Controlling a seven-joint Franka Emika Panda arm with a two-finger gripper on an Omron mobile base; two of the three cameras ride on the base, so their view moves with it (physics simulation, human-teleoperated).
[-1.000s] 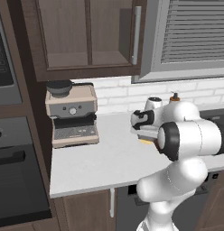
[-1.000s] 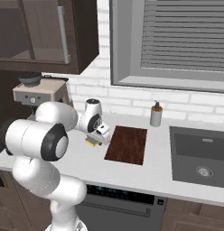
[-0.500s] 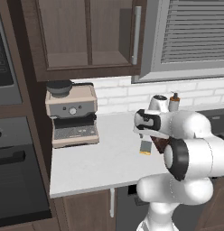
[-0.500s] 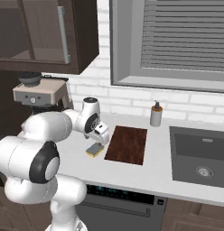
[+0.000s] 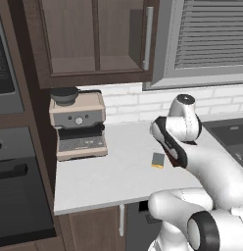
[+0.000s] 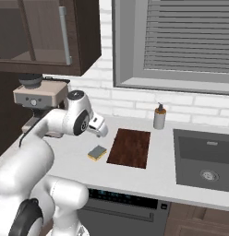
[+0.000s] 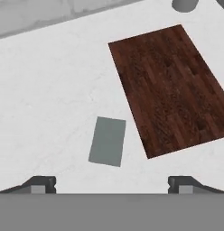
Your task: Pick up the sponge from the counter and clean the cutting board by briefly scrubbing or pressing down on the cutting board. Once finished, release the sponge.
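cutting board (image 7: 170, 88): dark grained wood, matt | sponge (image 7: 107, 141): grey-green, matt | counter (image 7: 50, 90): smooth white

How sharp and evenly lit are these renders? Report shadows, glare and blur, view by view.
Hand view: the grey-green rectangular sponge and dark reddish-brown wooden cutting board are crisp, flatly lit and without glare. Right base view: soft, faint shadows on the white counter. Left base view: even light, no motion blur.

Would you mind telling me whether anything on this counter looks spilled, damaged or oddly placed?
Nothing stands out. The sponge lies flat on the counter beside the cutting board, not touching it, and the board is bare and lies flat.
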